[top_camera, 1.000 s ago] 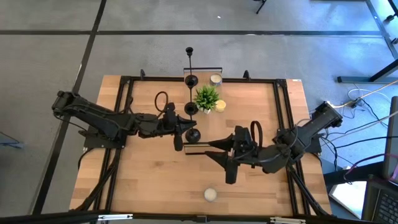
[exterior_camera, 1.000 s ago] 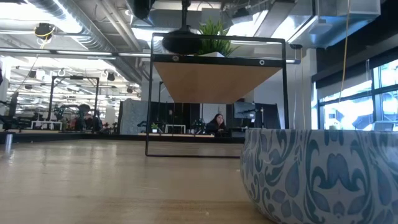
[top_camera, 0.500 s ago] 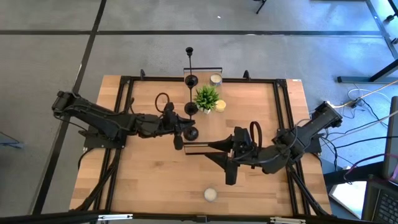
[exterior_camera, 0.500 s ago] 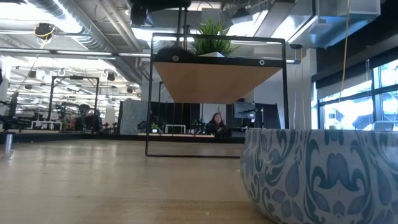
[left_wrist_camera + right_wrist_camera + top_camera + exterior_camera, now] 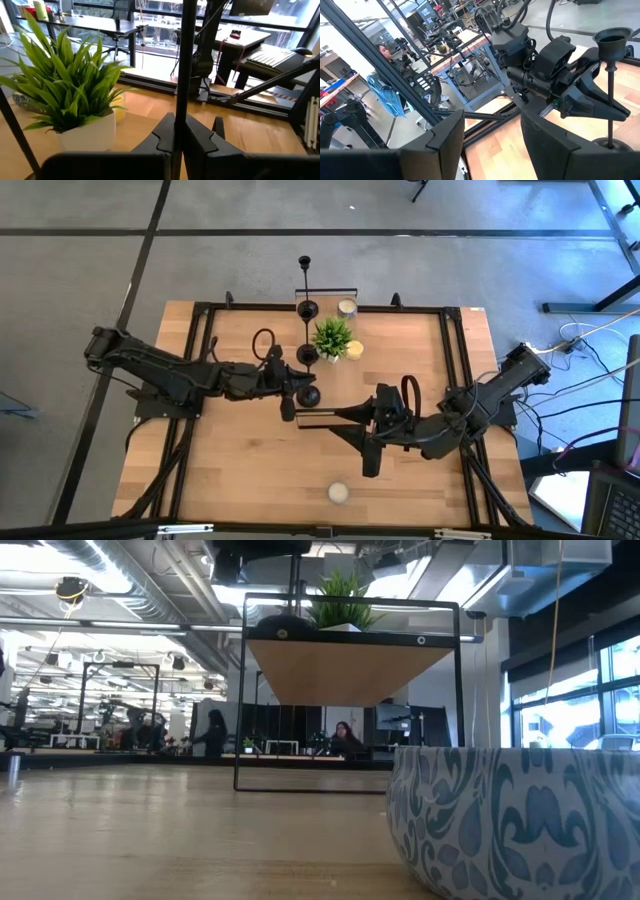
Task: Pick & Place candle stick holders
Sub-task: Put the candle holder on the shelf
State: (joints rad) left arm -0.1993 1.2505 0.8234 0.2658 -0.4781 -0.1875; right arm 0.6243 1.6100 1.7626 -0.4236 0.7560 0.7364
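Observation:
Three black candle stick holders stand in a row on a raised wooden shelf (image 5: 325, 375): one at the far end (image 5: 306, 308), one in the middle (image 5: 307, 355), one nearest (image 5: 309, 394). My left gripper (image 5: 297, 388) is shut on the nearest one's rod (image 5: 181, 75); its round base (image 5: 277, 626) sits at the shelf top. My right gripper (image 5: 492, 145) is open with nothing between its fingers. It is held level by the shelf's near end (image 5: 345, 420) and faces the held holder (image 5: 610, 75). My left gripper pinches the holder's thin rod (image 5: 180, 117) between its two fingers, low on the rod, well below the top cup (image 5: 610, 37). The fingers come level from the table's left and lie across the rod. The holder stands upright, its base (image 5: 614, 145) on the shelf.
A green potted plant (image 5: 333, 336), a white candle (image 5: 347, 307) and a yellow candle (image 5: 354, 350) share the shelf. Another white candle (image 5: 339, 493) lies near the table's front edge. A blue patterned bowl (image 5: 510, 820) fills the low view's right.
My left gripper has sunk a little with the holder, still shut on its rod. The round base, which hung just above the shelf a second ago, now sits down at the shelf top. The holder has stayed upright.

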